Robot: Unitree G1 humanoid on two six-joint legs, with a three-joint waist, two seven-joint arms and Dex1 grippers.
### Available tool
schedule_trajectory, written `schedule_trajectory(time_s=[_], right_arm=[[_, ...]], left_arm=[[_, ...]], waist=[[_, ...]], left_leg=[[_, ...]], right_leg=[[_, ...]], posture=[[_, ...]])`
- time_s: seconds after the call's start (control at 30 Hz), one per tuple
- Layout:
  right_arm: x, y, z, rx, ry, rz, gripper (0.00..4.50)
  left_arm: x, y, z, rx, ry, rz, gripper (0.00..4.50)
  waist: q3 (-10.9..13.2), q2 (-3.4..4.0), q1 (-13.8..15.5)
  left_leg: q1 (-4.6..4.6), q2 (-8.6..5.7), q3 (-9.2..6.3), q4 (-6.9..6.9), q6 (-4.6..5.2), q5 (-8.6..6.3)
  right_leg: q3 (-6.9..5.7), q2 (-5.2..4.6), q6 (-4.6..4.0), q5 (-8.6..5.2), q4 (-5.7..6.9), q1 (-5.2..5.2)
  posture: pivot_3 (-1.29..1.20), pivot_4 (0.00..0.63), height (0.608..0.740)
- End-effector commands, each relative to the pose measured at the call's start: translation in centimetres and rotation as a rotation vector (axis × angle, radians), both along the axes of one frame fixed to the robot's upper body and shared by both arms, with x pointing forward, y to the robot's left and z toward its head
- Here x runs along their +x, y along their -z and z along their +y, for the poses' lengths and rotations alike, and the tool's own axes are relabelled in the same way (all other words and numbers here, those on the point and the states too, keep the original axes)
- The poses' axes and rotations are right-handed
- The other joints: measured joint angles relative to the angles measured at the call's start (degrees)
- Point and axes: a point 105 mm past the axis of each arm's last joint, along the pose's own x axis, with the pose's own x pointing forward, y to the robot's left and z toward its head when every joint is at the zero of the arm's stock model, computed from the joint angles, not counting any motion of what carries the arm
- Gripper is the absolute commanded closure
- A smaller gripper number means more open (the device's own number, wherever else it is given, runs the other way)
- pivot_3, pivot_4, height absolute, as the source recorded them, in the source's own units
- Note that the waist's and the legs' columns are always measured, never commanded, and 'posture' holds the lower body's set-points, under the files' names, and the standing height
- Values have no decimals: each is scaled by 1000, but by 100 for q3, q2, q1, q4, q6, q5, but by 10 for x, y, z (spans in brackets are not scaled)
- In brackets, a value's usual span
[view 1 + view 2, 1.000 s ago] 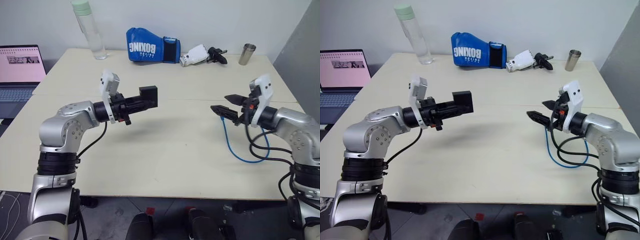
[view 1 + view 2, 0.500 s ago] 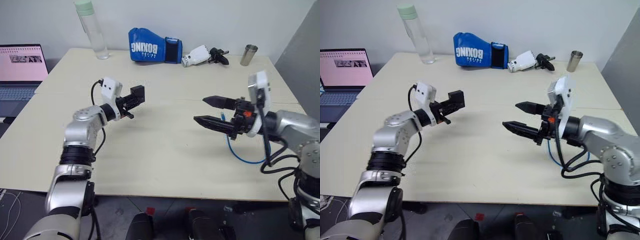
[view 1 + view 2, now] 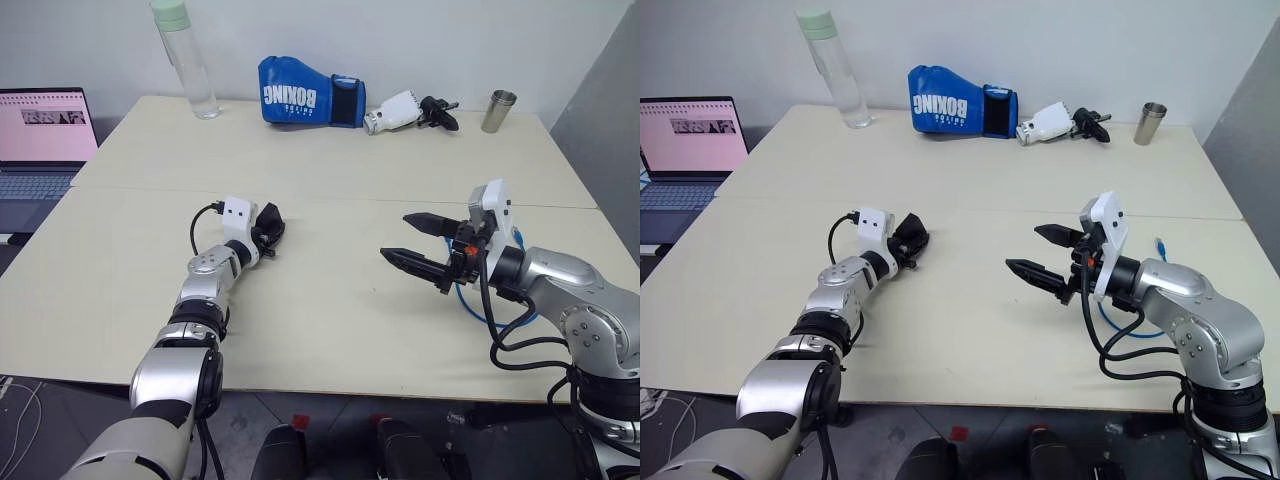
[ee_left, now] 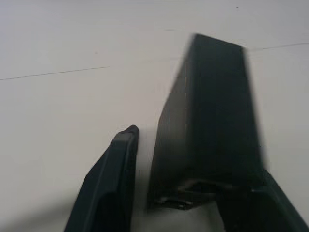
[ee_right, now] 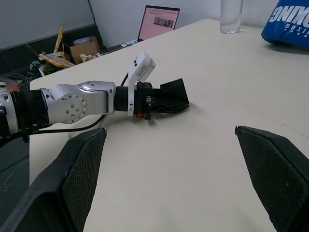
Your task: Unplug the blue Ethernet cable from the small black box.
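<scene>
The left hand has come down from mid-air to the tabletop, carrying the small black box with it. It now sits left of centre in the head views, low against the surface. In the left wrist view, a narrow gap shows between one finger and the side of the box, so the grip looks loosened; whether the box is fully let go cannot be told.

The right hand hovers right of centre, fingers spread wide and empty, pointing toward the left hand. The blue Ethernet cable lies on the tabletop at the right, behind and under the right arm, well apart from the box. Cable and box are already separated, so the unplugging appears done and the box is probably being set down.

Between the hands the tabletop is bare, leaving free room to pull back. The near edge runs across the lower frame, not far from the left arm. A boxing glove, bottle and metal cup stand along the far edge, well away.
</scene>
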Motion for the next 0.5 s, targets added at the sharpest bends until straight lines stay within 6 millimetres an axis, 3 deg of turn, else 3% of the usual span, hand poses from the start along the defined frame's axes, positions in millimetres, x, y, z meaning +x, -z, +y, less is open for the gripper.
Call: schedule_trajectory(time_s=[0.03,0.23,0.5], right_arm=[[-3,-7,-2,-2,8,-47,0],[-6,-2,0,-8,-1,-33,0],[-8,-1,-6,-21,2,-17,0]], left_arm=[[-1,-8,11,-9,-5,-27,1256],[-6,-10,18,-13,11,-32,51],[-19,-51,29,63,134,-60,51]], waist=[[0,0,-1],[0,0,-7],[0,0,-14]], left_leg=[[0,0,0,0,0,0],[0,0,-3,0,0,1],[-1,3,-9,0,-2,2]], right_leg=[[0,0,0,0,0,0],[-1,0,0,0,1,0],[-5,3,-1,-1,2,0]], posture=[[0,150,740],[0,150,740],[0,150,740]])
